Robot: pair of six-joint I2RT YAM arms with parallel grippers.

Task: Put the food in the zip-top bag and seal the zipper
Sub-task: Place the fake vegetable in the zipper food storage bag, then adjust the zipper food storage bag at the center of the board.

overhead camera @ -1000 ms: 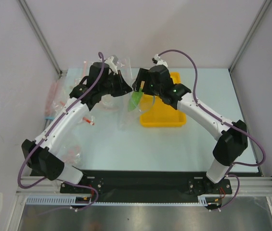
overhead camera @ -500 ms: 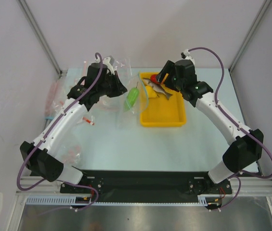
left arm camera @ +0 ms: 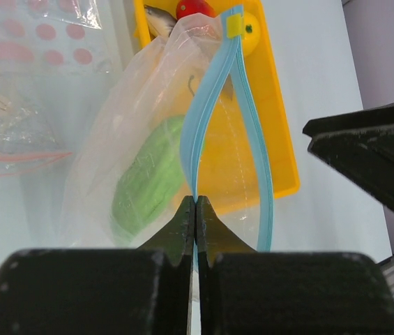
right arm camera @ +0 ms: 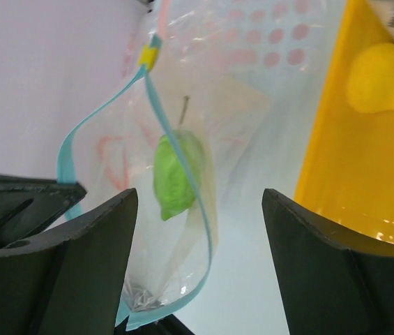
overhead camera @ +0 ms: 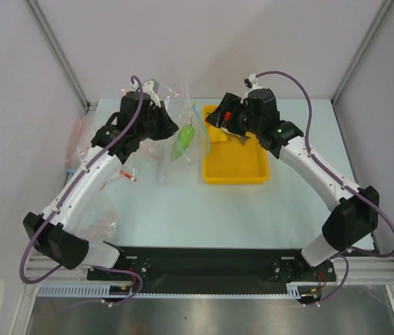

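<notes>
Scanning tabletop (overhead camera: 183, 202), we see yellow tray (overhead camera: 235, 171) holding fish (left arm camera: 156, 15) and red fruit (left arm camera: 195, 8); zip-top bag (overhead camera: 169, 164) beside it, mouth open, green vegetable (overhead camera: 183, 143) inside; left end effector (left arm camera: 195, 206) clamps the zipper (left arm camera: 214, 91); right end effector (right arm camera: 198, 195) hangs wide open, empty, over the tray.

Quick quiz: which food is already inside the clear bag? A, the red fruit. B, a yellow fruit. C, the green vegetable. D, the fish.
C: the green vegetable shows through the bag, while the fish and red fruit lie in the tray.
</notes>
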